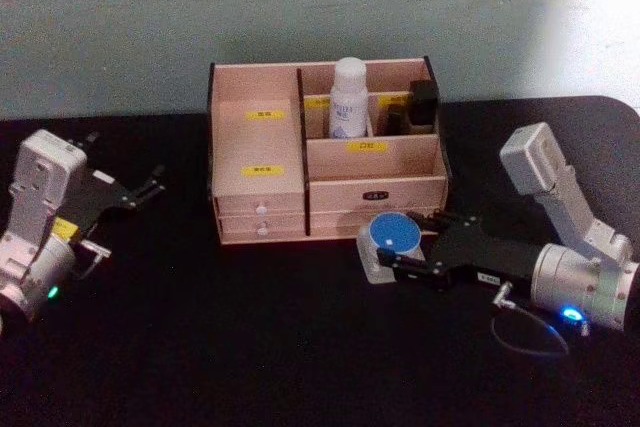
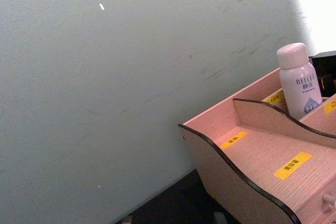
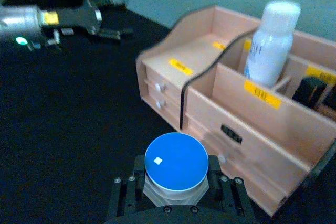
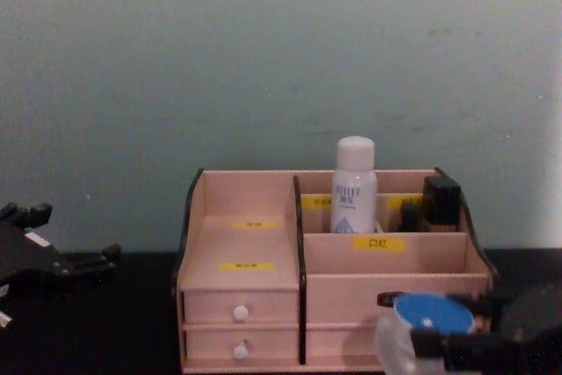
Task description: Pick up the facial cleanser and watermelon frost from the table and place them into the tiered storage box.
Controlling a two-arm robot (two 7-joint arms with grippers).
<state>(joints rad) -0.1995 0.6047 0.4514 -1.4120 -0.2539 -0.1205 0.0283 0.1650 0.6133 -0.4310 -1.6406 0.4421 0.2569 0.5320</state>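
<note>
The tiered storage box stands at the back middle of the black table. The facial cleanser stands upright in its rear middle compartment and also shows in the left wrist view and the chest view. In front of the box's right drawers, the blue-lidded watermelon frost sits between the fingers of my right gripper, which is shut on it; from the right wrist the jar fills the jaws. I cannot tell whether the jar rests on the table. My left gripper is open, far left of the box.
Dark items occupy the box's rear right compartment. Its left stepped trays hold nothing. A grey-green wall rises close behind the box. A thin cable loops beside the right arm.
</note>
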